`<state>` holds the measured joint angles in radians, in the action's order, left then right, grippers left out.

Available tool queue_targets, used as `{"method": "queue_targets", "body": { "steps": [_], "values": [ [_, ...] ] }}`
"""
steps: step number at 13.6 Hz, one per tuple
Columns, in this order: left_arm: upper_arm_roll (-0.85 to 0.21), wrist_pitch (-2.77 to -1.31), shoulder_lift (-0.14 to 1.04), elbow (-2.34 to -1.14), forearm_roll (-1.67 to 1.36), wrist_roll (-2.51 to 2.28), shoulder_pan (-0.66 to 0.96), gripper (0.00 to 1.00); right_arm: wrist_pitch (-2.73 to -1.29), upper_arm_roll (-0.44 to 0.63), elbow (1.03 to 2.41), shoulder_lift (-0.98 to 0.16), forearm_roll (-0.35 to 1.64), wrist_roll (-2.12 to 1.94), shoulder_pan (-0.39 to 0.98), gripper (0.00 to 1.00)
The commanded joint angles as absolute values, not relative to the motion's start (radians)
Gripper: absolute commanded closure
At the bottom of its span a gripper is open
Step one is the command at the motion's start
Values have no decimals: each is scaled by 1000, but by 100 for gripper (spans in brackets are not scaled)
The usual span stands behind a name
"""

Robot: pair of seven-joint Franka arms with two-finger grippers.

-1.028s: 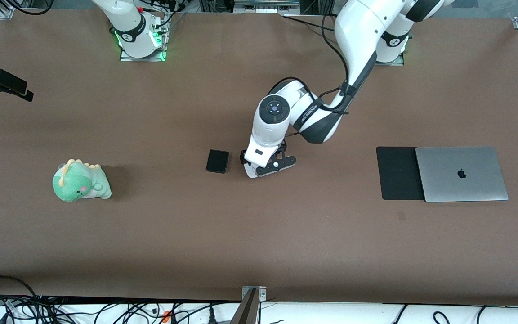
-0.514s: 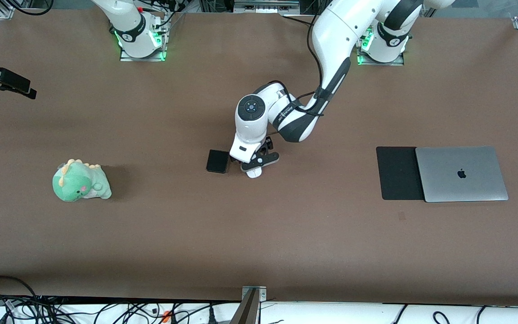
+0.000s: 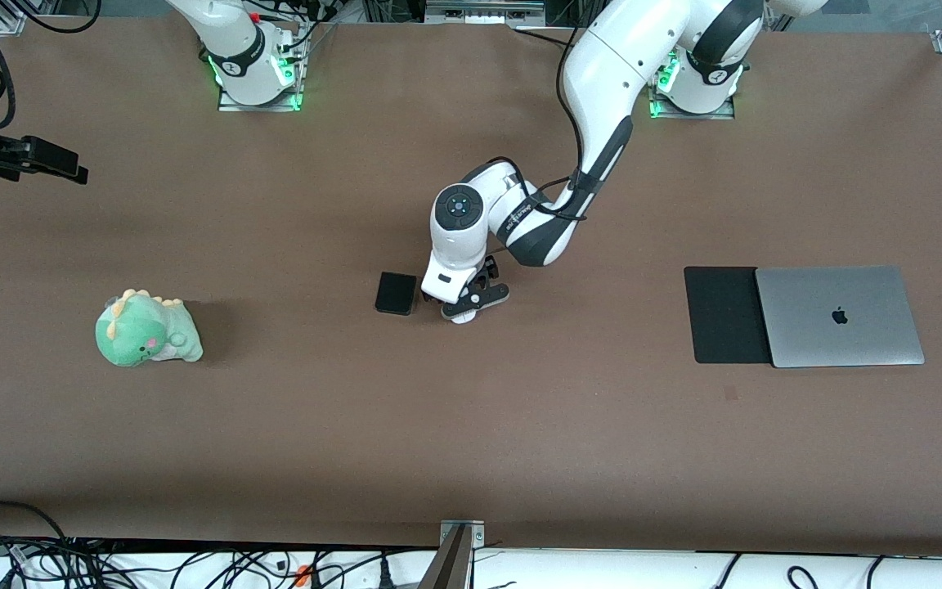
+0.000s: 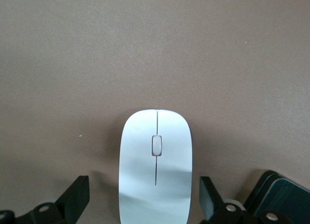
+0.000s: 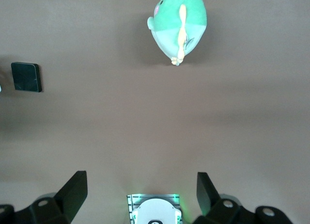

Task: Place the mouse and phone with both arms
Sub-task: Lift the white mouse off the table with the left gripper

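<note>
Mouse (image 4: 156, 166) between the spread fingers of left hand (image 4: 144, 195), untouched

white mouse (image 4: 155, 168) with a thin grey centre line, matte black phone (image 3: 396, 293), green dinosaur plush (image 3: 146, 329) with yellow spikes, silver laptop (image 3: 839, 316).

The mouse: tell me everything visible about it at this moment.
The mouse is a white, smooth, glossy oval with a thin grey line down its top and a small scroll button midway. It lies flat on the brown table, beside the phone, toward the left arm's end. The left gripper is low over it, fingers open on either side with gaps showing, so nothing but the table touches it. In the front view only its tip peeks out.
</note>
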<state>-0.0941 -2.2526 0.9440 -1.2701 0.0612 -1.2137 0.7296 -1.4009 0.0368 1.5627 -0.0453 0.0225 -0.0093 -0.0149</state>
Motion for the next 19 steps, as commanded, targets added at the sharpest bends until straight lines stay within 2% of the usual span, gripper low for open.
{"method": "queue_targets", "body": {
  "steps": [1, 5, 9, 11, 16, 19],
  "values": [
    [-86, -2250, 971, -1233, 87, -1239, 744, 0, -1417, 37, 1591, -35, 31, -5, -6, 0],
    [-72, -2250, 979, -1233, 87, -1246, 758, 0, -1428, 31, 1595, -43, 34, -2, -2, 0],
    [-71, -2247, 974, -1233, 87, -1246, 756, 36, -1450, 31, 1617, -48, 75, 24, 3, 0],
    [-66, -2243, 970, -1233, 87, -1244, 755, 48, -1463, 29, 1631, -48, 94, 40, 12, 0],
    [-22, -2223, 921, -1246, 91, -1212, 732, 49, -1470, 29, 1637, -72, 124, 54, 25, 0],
    [-25, -2137, 855, -1252, 89, -1132, 635, 48, -1489, 29, 1640, -100, 163, 58, 37, 0]
  ]
}}
